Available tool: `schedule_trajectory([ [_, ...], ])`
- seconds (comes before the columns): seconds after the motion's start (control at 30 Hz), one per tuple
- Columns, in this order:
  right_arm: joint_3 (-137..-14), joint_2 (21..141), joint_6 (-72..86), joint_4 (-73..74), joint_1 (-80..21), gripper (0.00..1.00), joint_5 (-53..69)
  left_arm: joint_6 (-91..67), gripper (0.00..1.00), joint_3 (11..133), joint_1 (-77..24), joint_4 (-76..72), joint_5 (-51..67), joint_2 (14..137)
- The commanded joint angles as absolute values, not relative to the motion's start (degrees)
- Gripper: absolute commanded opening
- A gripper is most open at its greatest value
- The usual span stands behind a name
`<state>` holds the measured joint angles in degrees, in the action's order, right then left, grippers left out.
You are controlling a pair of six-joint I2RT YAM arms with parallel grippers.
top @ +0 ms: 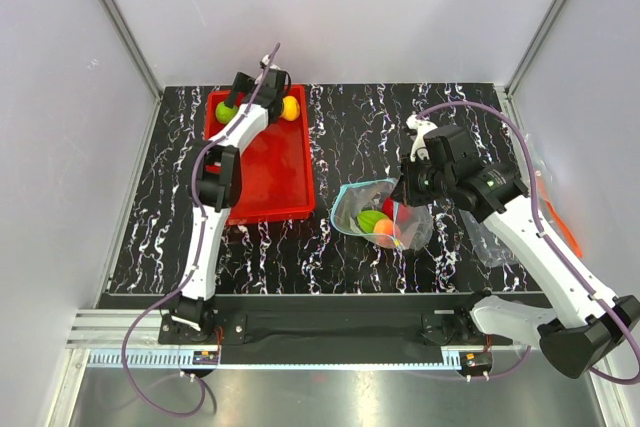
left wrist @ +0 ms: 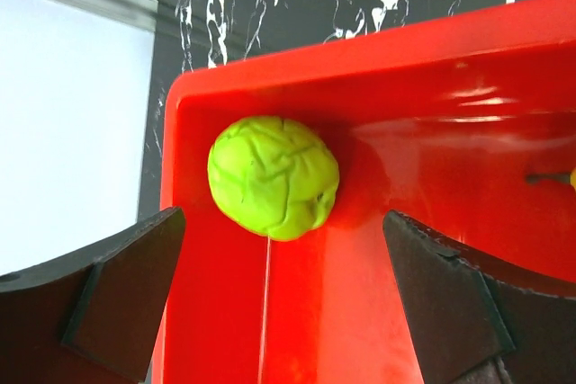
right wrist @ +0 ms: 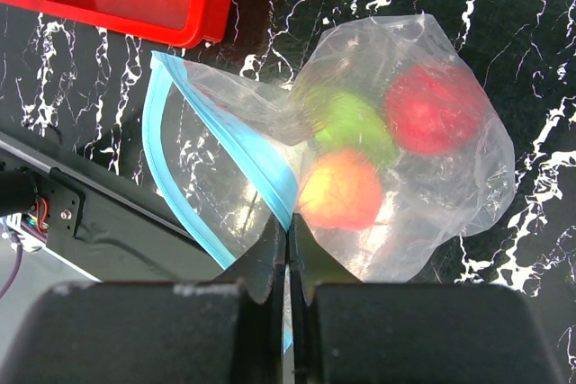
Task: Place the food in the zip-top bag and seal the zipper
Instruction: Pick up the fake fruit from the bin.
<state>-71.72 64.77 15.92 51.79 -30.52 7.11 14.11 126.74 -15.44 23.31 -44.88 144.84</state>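
The zip-top bag (top: 385,215) lies mid-table with its mouth open; in the right wrist view the bag (right wrist: 432,186) holds a red apple (right wrist: 434,110), a green piece (right wrist: 349,123) and a peach (right wrist: 340,189). My right gripper (right wrist: 288,227) is shut on the light-blue zipper (right wrist: 261,164) at the upper lip of the mouth. My left gripper (left wrist: 283,285) is open above the far left corner of the red tray (left wrist: 378,249), its fingers either side of a green piece (left wrist: 273,176), not touching it. A yellow pear (top: 290,108) lies in the tray's far right corner.
The red tray (top: 270,167) sits at the back left. Clear plastic with an orange-red strip (top: 560,222) lies at the right edge, partly under my right arm. White walls enclose the table on three sides.
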Motion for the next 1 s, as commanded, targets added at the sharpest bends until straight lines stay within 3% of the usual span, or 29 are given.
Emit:
schedule_trajectory([
  [0.0,-71.98,64.95,14.59,50.36,-30.32,0.00,8.53,21.53,0.99,129.99,-15.29,18.46,-46.85,146.77],
  [0.17,-71.98,65.39,14.77,50.19,-30.23,0.00,8.79,23.64,0.99,131.48,-14.77,19.77,-41.93,150.28],
  [0.7,-71.80,68.29,14.15,49.66,-30.23,0.00,8.09,23.03,0.99,134.30,-11.52,21.00,-43.34,154.34],
  [0.8,-71.89,68.64,14.15,49.57,-30.32,0.00,8.00,21.45,0.86,134.12,-10.81,23.02,-41.14,153.90],
  [0.83,-71.98,68.73,14.15,49.66,-30.32,0.00,8.00,21.36,0.75,133.95,-10.90,23.29,-40.87,153.81],
  [0.93,-72.42,69.17,14.15,49.92,-30.24,0.00,7.91,19.87,0.56,131.76,-10.99,22.86,-40.95,152.15],
  [0.97,-72.42,69.34,14.15,50.10,-30.32,0.00,7.82,19.69,0.43,130.70,-11.16,22.16,-41.83,150.31],
])
